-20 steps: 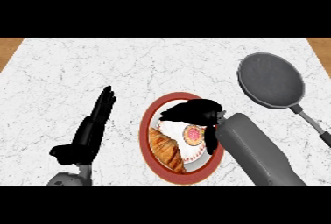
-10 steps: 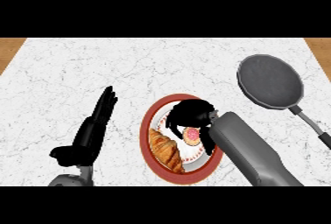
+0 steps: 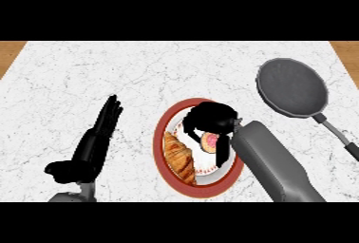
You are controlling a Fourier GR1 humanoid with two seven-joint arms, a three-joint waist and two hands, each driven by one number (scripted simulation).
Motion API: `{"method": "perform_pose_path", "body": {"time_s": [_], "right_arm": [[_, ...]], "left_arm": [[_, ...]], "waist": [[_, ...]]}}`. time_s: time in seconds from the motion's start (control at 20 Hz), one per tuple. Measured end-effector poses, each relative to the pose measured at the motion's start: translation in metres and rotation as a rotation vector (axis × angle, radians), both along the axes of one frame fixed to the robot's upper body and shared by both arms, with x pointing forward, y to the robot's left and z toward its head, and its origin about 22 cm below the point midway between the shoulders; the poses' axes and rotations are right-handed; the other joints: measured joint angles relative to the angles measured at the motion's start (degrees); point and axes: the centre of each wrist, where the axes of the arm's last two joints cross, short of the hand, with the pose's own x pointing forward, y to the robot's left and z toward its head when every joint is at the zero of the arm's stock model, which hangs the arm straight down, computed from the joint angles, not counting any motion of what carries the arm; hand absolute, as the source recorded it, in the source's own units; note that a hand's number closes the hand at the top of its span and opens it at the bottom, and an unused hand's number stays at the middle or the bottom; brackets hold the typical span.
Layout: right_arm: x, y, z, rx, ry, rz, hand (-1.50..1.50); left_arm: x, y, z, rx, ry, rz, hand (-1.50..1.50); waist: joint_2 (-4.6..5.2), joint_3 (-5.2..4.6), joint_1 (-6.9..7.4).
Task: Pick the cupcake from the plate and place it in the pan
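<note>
A red-rimmed white plate (image 3: pixel 163 153) lies at the counter's middle. On it sit a croissant (image 3: pixel 179 155) at the left and a cupcake (image 3: pixel 209 141) with pink icing toward the right. My right hand (image 3: pixel 210 117) is over the plate, its black fingers curled down around the cupcake, which is largely hidden. The dark grey pan (image 3: pixel 291 87) rests at the upper right, its handle (image 3: pixel 338 135) running toward the lower right. My left hand (image 3: pixel 98 133) rests open on the counter left of the plate, fingers straight.
The white marble counter (image 3: pixel 105 71) spreads around the plate and pan. Wooden strips (image 3: pixel 11 49) show at its far left and right corners.
My right hand has stayed over the plate and its fingers have closed down around the cupcake. The left hand has stayed put.
</note>
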Motion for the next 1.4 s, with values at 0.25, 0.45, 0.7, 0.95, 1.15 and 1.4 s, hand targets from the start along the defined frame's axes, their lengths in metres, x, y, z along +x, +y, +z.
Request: {"method": "perform_pose_path", "body": {"time_s": [0.25, 0.45, 0.7, 0.95, 1.15, 1.4], "right_arm": [[-0.006, -0.019, -0.005, 0.055, -0.027, -0.384, 1.50], [-0.019, -0.023, 0.003, 0.115, -0.118, -0.665, 1.50], [-0.043, -0.018, 0.043, 0.287, -0.274, -0.870, 1.50], [-0.081, -0.022, 0.081, 0.439, -0.317, -1.030, 1.50], [-0.099, -0.041, 0.098, 0.524, -0.303, -1.158, 1.50], [-0.085, -0.068, 0.098, 0.615, -0.288, -1.272, 1.50]], "left_arm": [[-0.006, 0.011, -0.004, 0.004, 0.020, 0.040, 0.00], [-0.009, 0.016, -0.009, 0.007, 0.028, 0.067, 0.00], [-0.009, 0.015, -0.008, 0.007, 0.026, 0.069, 0.00], [-0.008, 0.007, -0.007, 0.005, 0.017, 0.040, 0.00], [-0.005, 0.000, -0.007, 0.000, 0.010, 0.015, 0.00], [0.000, -0.002, -0.005, 0.001, 0.008, 0.004, 0.00]], "waist": [[-0.51, 0.04, -2.78], [-0.90, 0.05, -4.16], [-0.85, 0.09, -3.91], [-0.31, 0.13, -2.47], [0.11, 0.15, -1.45], [0.45, 0.18, -0.53]]}}
